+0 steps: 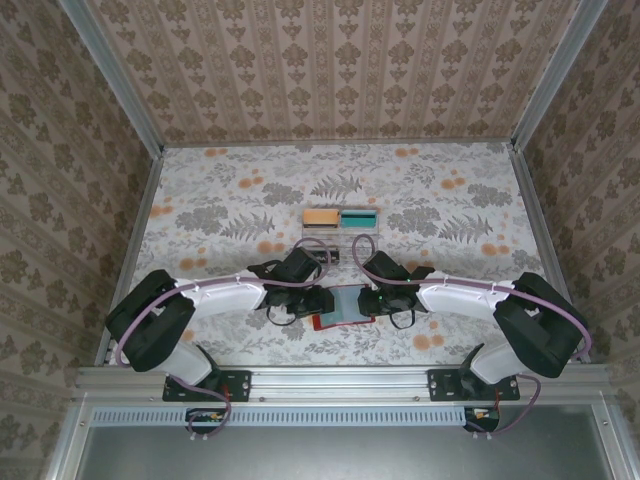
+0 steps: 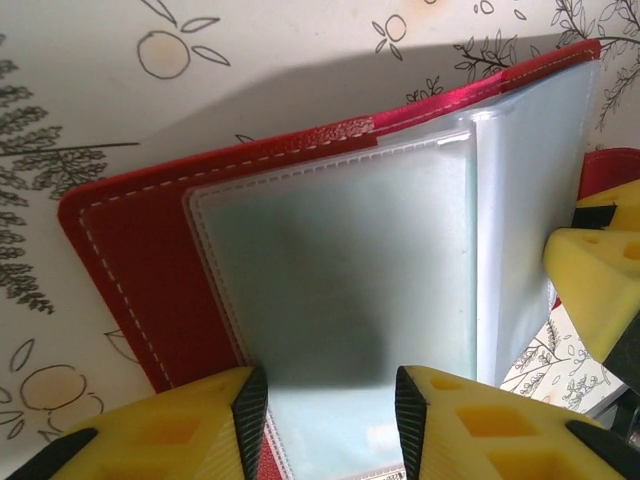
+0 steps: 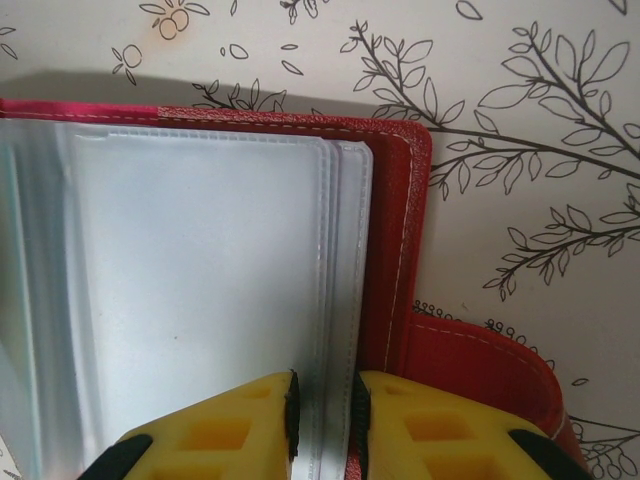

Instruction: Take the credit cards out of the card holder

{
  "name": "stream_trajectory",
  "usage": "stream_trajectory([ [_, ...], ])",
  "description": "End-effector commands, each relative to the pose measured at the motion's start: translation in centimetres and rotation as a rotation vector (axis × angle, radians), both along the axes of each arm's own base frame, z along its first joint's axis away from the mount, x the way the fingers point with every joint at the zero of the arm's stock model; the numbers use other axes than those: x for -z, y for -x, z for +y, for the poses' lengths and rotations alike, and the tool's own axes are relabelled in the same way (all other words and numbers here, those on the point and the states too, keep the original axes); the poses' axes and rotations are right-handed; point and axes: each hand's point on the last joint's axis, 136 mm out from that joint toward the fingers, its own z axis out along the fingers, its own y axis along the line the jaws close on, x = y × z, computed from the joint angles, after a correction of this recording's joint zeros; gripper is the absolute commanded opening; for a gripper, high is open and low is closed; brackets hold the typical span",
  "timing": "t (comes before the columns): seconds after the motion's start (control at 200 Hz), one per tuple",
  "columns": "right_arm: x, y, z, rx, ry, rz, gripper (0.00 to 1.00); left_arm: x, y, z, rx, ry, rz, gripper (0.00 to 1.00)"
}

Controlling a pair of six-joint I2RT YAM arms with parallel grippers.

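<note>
The red card holder (image 1: 342, 308) lies open on the flowered table between my two grippers. In the left wrist view its red cover (image 2: 150, 260) carries frosted plastic sleeves (image 2: 340, 260). My left gripper (image 2: 330, 400) stands open, its yellow fingers straddling the near edge of a sleeve. In the right wrist view my right gripper (image 3: 323, 400) is partly open at the outer edge of the sleeves (image 3: 345, 260), beside the red cover (image 3: 395, 220) and its closing tab (image 3: 480, 370). The credit cards are hidden; I make out none through the frosted plastic. Both right fingers show in the left wrist view.
A clear plastic tray (image 1: 340, 220) with orange and teal contents stands just beyond the grippers, mid-table. Patterned walls enclose the table on three sides. Both arms reach inward from the near corners, their grippers (image 1: 322, 300) (image 1: 366, 298) close together.
</note>
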Motion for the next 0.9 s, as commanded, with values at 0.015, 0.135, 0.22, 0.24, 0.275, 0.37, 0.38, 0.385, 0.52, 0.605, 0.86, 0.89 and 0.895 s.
stream_trajectory([
  [0.015, 2.1, 1.7, -0.9, 0.007, 0.028, 0.082, 0.25, -1.3, -0.1, -2.0, 0.050, 0.069, -0.020, 0.43],
  [0.135, 2.2, 1.7, -0.9, 0.006, 0.031, 0.085, 0.25, -1.8, -0.2, -2.2, 0.052, 0.086, -0.032, 0.43],
  [0.22, 2.2, 1.7, -0.9, 0.006, 0.032, 0.085, 0.25, -2.1, -0.3, -2.4, 0.055, 0.096, -0.041, 0.44],
  [0.24, 2.2, 1.7, -0.8, 0.006, 0.031, 0.085, 0.25, -2.2, -0.3, -2.4, 0.056, 0.098, -0.042, 0.44],
  [0.275, 2.2, 1.7, -0.8, 0.007, 0.031, 0.085, 0.25, -2.2, -0.3, -2.5, 0.056, 0.100, -0.043, 0.44],
  [0.37, 2.4, 1.7, -0.8, 0.005, 0.032, 0.087, 0.25, -2.3, -0.4, -2.5, 0.054, 0.101, -0.043, 0.44],
  [0.38, 2.4, 1.7, -0.8, 0.006, 0.031, 0.088, 0.25, -2.3, -0.4, -2.5, 0.054, 0.100, -0.042, 0.44],
  [0.385, 2.4, 1.7, -0.8, 0.005, 0.032, 0.088, 0.25, -2.3, -0.3, -2.5, 0.054, 0.100, -0.042, 0.44],
  [0.52, 2.0, 1.6, -0.8, 0.003, 0.030, 0.080, 0.26, -2.1, -0.4, -2.0, 0.044, 0.078, -0.043, 0.44],
  [0.605, 1.1, 1.2, -0.5, 0.001, 0.023, 0.059, 0.26, -2.2, -0.6, -1.4, 0.026, 0.060, -0.056, 0.44],
  [0.86, -3.5, -0.2, 2.1, -0.057, -0.027, -0.045, 0.26, -2.0, -1.0, 1.4, -0.069, 0.024, -0.081, 0.39],
  [0.89, -3.8, -0.3, 2.6, -0.068, -0.037, -0.047, 0.24, -1.9, -1.0, 1.7, -0.080, 0.021, -0.080, 0.38],
  [0.895, -3.8, -0.3, 2.7, -0.070, -0.038, -0.047, 0.24, -1.9, -0.9, 1.8, -0.082, 0.019, -0.080, 0.37],
])
